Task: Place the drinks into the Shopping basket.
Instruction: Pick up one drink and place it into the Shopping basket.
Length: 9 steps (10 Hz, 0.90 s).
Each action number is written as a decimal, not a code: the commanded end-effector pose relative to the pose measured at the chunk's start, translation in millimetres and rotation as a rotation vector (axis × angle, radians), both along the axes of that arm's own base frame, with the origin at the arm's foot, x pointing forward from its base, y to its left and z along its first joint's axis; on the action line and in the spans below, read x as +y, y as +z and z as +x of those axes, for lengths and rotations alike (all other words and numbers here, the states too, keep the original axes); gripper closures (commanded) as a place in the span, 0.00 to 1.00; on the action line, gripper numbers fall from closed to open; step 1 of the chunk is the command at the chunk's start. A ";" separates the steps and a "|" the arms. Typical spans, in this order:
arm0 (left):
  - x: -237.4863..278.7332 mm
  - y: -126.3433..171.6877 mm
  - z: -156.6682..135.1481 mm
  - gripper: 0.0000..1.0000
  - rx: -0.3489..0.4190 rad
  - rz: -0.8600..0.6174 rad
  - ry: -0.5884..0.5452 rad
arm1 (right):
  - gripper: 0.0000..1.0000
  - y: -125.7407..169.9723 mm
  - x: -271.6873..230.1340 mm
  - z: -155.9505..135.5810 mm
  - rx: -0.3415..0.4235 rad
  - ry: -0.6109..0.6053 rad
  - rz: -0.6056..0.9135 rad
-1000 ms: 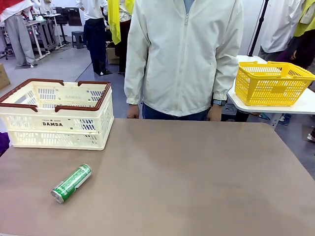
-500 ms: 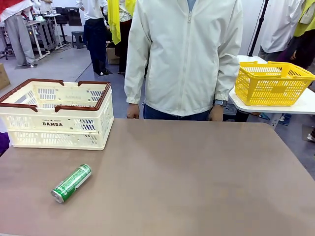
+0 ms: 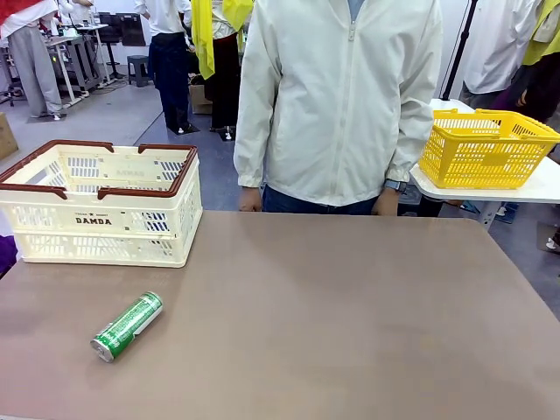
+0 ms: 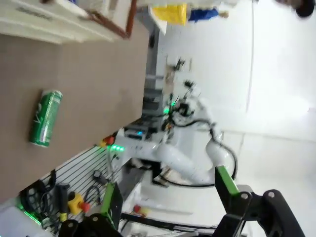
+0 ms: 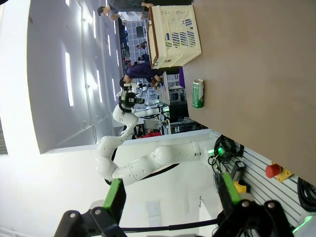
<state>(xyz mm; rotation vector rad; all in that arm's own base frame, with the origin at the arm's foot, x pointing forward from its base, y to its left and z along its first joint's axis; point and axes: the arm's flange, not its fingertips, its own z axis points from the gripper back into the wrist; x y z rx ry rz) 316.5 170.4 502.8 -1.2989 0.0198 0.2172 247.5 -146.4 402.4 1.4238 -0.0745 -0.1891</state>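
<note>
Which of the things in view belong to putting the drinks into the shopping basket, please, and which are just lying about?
Part of the job:
- slim green can with white markings, lying on its side on the brown table
- cream slotted plastic crate with brown rim

Just lying about:
- yellow mesh basket on the white side table

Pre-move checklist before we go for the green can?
1. Green can within view, lying on its side on the table: ok.
2. Nothing touching or crowding the can: ok.
3. Left gripper jaws open, empty: ok.
4. Right gripper jaws open, empty: ok.
5. Shopping basket upright, top open: ok.
6. Person's hands off the table, at its far edge: ok.
7. Second drink located: cannot tell.
</note>
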 end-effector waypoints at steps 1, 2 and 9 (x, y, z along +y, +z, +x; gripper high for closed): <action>-69.0 12.0 -60.6 0.00 -0.154 0.142 -0.105 | 0.00 6.9 -0.7 -0.7 0.012 0.002 0.002; -99.9 4.5 -80.2 0.00 -0.213 0.263 -0.118 | 0.00 6.9 -0.7 -0.7 0.012 0.002 0.002; -256.1 -113.8 -129.9 0.00 -0.763 0.858 -0.590 | 0.00 6.9 -0.7 -0.7 0.012 0.002 0.002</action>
